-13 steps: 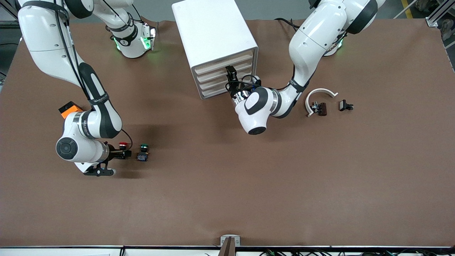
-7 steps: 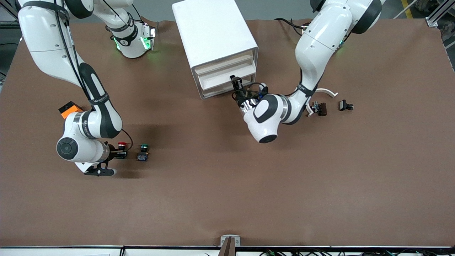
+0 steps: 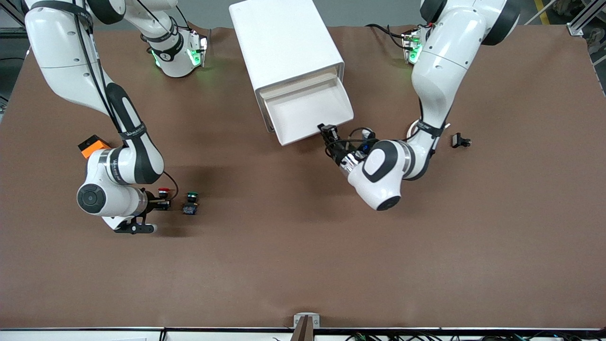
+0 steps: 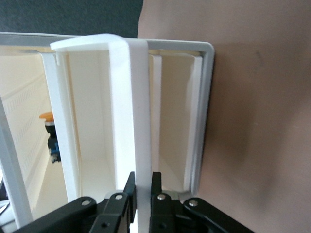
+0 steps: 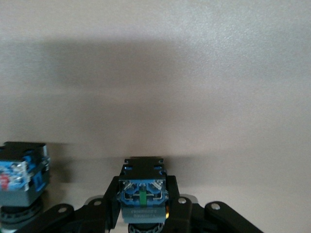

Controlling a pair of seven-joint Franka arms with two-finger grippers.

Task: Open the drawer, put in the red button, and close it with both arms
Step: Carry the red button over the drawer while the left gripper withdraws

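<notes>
The white drawer cabinet stands in the middle of the table, near the arms' bases. One drawer is pulled far out toward the front camera and looks bare inside. My left gripper is shut on the drawer's front lip; its fingers pinch the thin white edge. My right gripper is low over the table toward the right arm's end. It is shut on the red button, whose blue-grey base sits between the fingers. The green button stands beside it.
An orange block lies by the right arm's forearm. A small black part lies toward the left arm's end. The green button's blue base shows close to the right gripper. A small orange-capped item shows past the drawer's side wall.
My left gripper has pulled the drawer out of the cabinet toward the front camera, from nearly shut to wide open. My right gripper has closed on the red button and barely moved.
</notes>
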